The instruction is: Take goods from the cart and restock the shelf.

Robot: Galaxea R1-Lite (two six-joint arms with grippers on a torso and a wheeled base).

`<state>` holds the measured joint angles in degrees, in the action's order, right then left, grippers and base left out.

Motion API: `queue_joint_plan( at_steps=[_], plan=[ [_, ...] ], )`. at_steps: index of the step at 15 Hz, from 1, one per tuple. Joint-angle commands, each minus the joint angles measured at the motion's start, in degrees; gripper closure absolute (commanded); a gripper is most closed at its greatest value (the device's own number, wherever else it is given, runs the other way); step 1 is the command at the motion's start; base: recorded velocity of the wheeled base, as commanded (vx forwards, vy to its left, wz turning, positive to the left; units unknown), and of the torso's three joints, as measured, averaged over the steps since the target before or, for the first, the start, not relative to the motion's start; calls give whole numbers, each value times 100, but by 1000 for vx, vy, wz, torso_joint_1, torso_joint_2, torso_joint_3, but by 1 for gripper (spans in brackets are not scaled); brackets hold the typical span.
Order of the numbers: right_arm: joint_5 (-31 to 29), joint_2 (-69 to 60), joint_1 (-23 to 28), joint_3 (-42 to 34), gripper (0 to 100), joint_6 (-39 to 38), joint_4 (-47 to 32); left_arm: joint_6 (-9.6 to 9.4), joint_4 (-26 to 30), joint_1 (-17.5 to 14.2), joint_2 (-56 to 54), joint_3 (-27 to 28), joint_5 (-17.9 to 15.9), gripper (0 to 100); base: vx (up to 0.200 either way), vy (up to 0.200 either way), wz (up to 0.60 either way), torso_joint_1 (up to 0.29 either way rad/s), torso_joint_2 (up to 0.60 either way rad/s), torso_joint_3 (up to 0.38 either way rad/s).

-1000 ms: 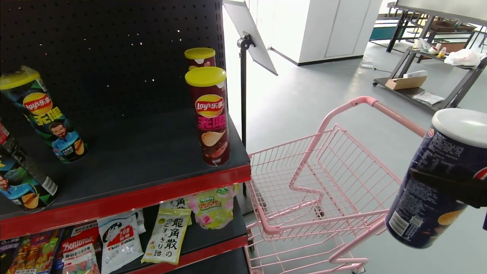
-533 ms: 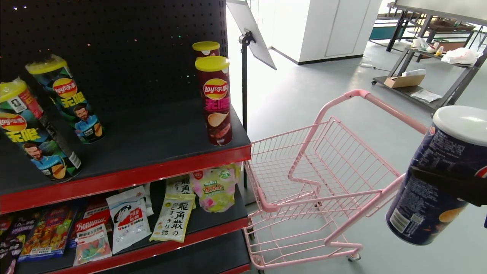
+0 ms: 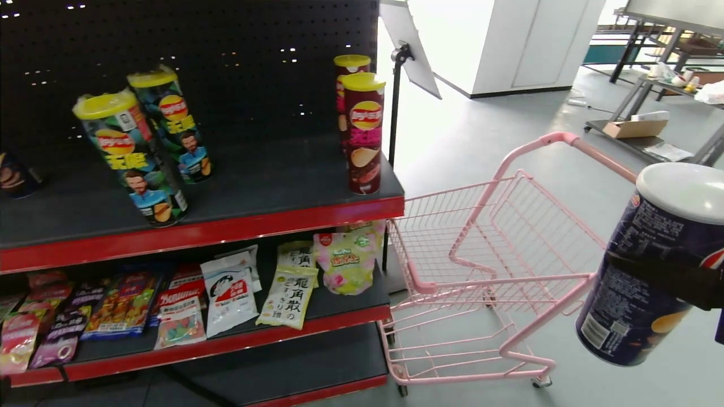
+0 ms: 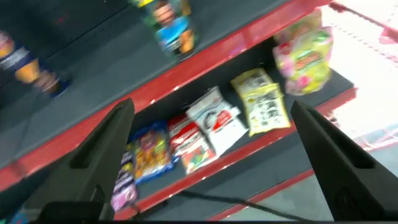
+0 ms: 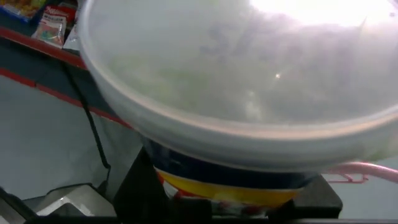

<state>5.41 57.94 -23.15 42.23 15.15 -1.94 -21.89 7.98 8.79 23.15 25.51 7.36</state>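
A navy chip can (image 3: 650, 265) with a white lid hangs at the far right of the head view, beside the pink cart (image 3: 498, 249). My right gripper (image 3: 664, 277) is shut on it, one dark finger crossing its side. From the right wrist, the can's lid (image 5: 236, 81) looms close above the dark fingers (image 5: 146, 193). The cart's basket holds nothing. The black shelf (image 3: 254, 186) with a red front edge carries two maroon cans (image 3: 363, 133) at its right end and two green cans (image 3: 133, 158) further left. My left gripper (image 4: 214, 186) is open before the lower shelf's snack bags (image 4: 211, 124).
Another navy can (image 3: 14, 175) stands at the shelf's far left. Snack bags (image 3: 229, 294) fill the lower board. A stand with a white panel (image 3: 410, 48) rises between shelf and cart. Metal tables (image 3: 650, 130) stand at the back right, with open grey floor around the cart.
The head camera has swung left, so shelf and cart sit further right in the picture and more of the shelf shows. The navy can stays in my right gripper.
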Motion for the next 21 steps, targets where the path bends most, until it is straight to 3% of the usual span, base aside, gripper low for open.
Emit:
queue_joint_plan(
  at_steps=[1, 4, 8, 11, 16, 18, 21],
  plan=[
    [4, 42, -5, -4, 100, 5, 0, 1, 1, 0, -3, -3, 2, 0, 0, 0, 600, 2, -2, 2],
    [4, 42, -5, -30, 100, -4, 0, 10, 1, 0, 5, 6, -7, 0, 0, 0, 600, 4, 1, -1],
    [56, -81, -5, -145, 100, -48, 9, 10, 1, 0, 32, 6, -7, 0, 0, 0, 0, 0, 0, 0],
    [672, -257, -5, -241, 100, -267, 9, 1, 1, -9, 5, -20, 20, 0, 0, 200, 0, 2, -1, 4],
    [689, -310, -427, -382, 100, -276, 0, 1, 1, -9, 14, -29, 20, 0, 0, 200, 0, 5, 2, 1],
    [918, -371, -840, -584, 100, -294, 9, 1, -7, 0, 14, -20, 20, 0, 0, 200, 0, 2, 0, 5],
    [935, -406, -902, -584, 100, -250, 0, 1, -7, -9, -3, -20, 20, 0, 0, 200, 0, 1, 9, 1]
  ],
)
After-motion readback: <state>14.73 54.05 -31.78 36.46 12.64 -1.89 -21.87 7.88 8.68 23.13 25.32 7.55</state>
